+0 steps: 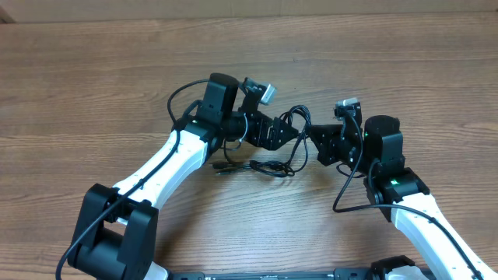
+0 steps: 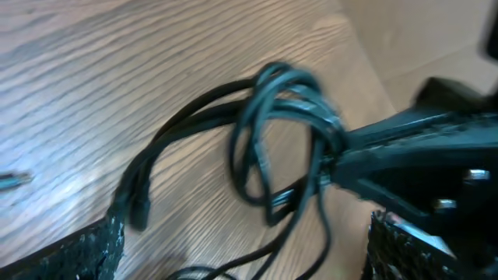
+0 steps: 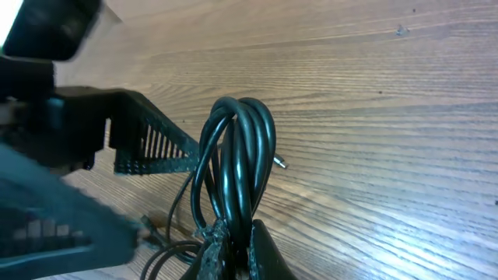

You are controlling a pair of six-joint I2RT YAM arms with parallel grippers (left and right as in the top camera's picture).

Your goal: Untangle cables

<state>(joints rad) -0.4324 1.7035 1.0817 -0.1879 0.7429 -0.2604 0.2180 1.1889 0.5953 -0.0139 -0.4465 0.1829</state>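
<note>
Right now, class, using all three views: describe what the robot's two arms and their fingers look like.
Both the left arm and right arm have smooth white links, black joint housings and a small green light. Black arm cables loop alongside. A grey camera tops each wrist. The fingers are black, with rough textured faces.

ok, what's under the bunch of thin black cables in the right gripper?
Only brown wood-grain tabletop shows beneath the bunched thin black cables, with a small metal plug tip poking out beside them. Where the shut right gripper pinches them is covered.
</note>
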